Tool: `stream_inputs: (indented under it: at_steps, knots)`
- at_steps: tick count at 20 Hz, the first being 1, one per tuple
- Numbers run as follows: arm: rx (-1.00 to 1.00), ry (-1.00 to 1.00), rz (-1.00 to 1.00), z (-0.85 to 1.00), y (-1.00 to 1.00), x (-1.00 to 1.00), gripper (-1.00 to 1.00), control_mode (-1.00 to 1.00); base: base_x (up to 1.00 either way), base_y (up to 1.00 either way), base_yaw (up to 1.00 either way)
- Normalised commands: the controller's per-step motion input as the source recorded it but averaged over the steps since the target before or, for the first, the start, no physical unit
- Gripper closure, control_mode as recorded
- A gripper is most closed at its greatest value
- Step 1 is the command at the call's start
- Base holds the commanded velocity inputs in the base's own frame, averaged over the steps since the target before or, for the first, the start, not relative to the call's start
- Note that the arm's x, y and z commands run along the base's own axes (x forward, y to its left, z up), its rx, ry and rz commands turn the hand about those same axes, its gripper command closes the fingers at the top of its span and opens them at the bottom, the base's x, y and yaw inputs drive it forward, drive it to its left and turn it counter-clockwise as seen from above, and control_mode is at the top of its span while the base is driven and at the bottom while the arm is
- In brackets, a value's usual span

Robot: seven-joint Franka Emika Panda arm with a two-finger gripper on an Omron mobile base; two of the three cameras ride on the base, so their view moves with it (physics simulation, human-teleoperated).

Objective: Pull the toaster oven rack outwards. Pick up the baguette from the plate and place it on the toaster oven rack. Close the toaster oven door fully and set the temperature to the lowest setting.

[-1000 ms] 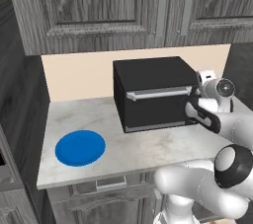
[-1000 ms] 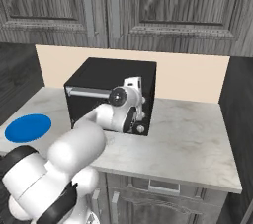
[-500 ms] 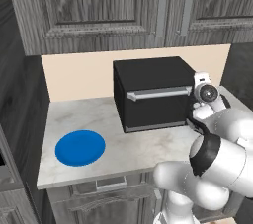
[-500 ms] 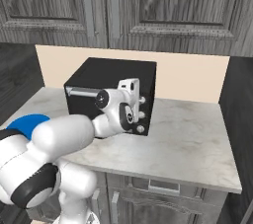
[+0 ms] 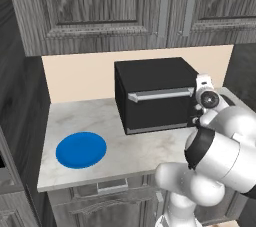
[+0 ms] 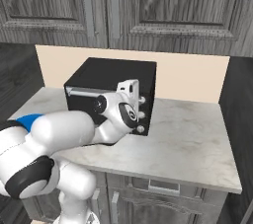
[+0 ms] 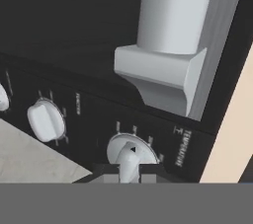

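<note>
Door (image 5: 159, 108) closed, plate (image 5: 81, 149) bare. Gripper (image 7: 129, 169) sits nearly closed around the knob (image 7: 129, 155) on the oven (image 6: 114, 82) front panel; knob axis in line with the hand, so next is pure wrist roll.

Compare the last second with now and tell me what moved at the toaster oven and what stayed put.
The arm swung round: its elbow moved up and to the left while the gripper stayed at the knob column of the toaster oven, its fingertips closed around the temperature knob. Nothing was let go. The toaster oven door stayed shut, and the plate stayed bare on the counter.
</note>
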Motion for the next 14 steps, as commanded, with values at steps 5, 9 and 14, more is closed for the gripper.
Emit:
stream_inputs:
  at_steps: [5, 9, 14]
  knots:
    - [0.00, 0.00, 0.00, 0.00, 0.00, 0.00, 1.00, -1.00, 0.00, 0.00, 0.00]
    - [0.00, 0.00, 0.00, 0.00, 0.00, 0.00, 1.00, -1.00, 0.00, 0.00, 0.00]
    - [0.00, -0.02, 0.00, -0.02, 0.00, 0.00, 1.00, -1.00, 0.00, 0.00, 0.00]
